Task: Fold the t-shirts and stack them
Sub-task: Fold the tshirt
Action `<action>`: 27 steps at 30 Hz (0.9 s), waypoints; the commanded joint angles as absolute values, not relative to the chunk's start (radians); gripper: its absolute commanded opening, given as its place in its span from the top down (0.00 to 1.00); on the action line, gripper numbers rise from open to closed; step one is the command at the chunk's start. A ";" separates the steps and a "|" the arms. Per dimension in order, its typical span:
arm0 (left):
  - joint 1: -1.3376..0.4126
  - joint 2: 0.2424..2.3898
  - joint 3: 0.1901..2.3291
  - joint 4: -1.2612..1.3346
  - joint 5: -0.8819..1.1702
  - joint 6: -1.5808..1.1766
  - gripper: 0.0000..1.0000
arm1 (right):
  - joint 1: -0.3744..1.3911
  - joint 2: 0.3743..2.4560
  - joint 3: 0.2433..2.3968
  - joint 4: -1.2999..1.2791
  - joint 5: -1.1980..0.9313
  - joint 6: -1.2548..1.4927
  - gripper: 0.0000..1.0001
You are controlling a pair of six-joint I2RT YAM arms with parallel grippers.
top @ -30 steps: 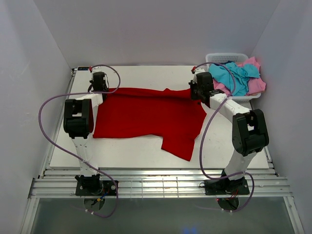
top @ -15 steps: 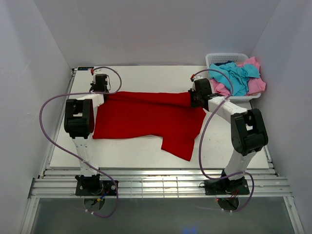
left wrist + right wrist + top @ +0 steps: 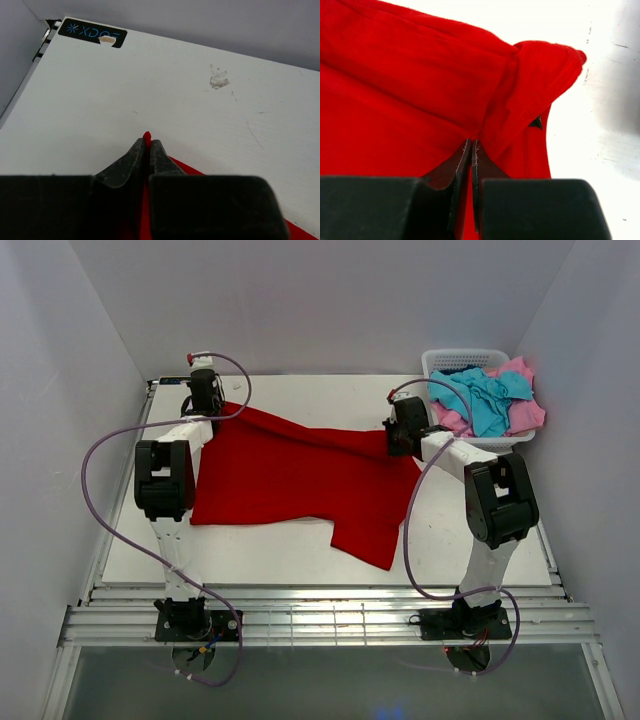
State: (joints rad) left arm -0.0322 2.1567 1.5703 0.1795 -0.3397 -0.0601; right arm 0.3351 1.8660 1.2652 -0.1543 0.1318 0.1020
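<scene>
- The red t-shirt (image 3: 300,475) lies spread on the table (image 3: 300,550) to the left of the basket (image 3: 465,358), with 1 loose flap reaching away from the basket toward the arm bases.
- The left gripper (image 3: 146,142) is well apart from the basket, across the table on its left. Its jaws are pinched on a corner of the red t-shirt, and a red tip pokes out between them.
- The right gripper (image 3: 471,145) is near the basket's left side, jaws clenched on a bunched fold of the red t-shirt.
- The shirt's far edge runs between the 2 grippers.
- Inside the basket lie a turquoise t-shirt (image 3: 480,395) and a pink t-shirt (image 3: 525,415), the pink one spilling over the right rim.
</scene>
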 commanded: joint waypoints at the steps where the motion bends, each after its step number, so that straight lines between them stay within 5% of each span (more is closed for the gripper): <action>1: -0.032 2.172 1.617 0.248 -0.301 -0.028 1.00 | 0.331 1.896 1.310 -0.144 0.140 0.109 0.92; 19: -0.034 2.281 1.497 0.563 -0.419 0.224 1.00 | 0.331 1.925 1.302 -0.087 0.100 0.123 0.92; 27: -0.043 2.171 1.355 0.681 -0.466 0.204 1.00 | 0.331 1.921 1.298 -0.095 0.095 0.121 0.92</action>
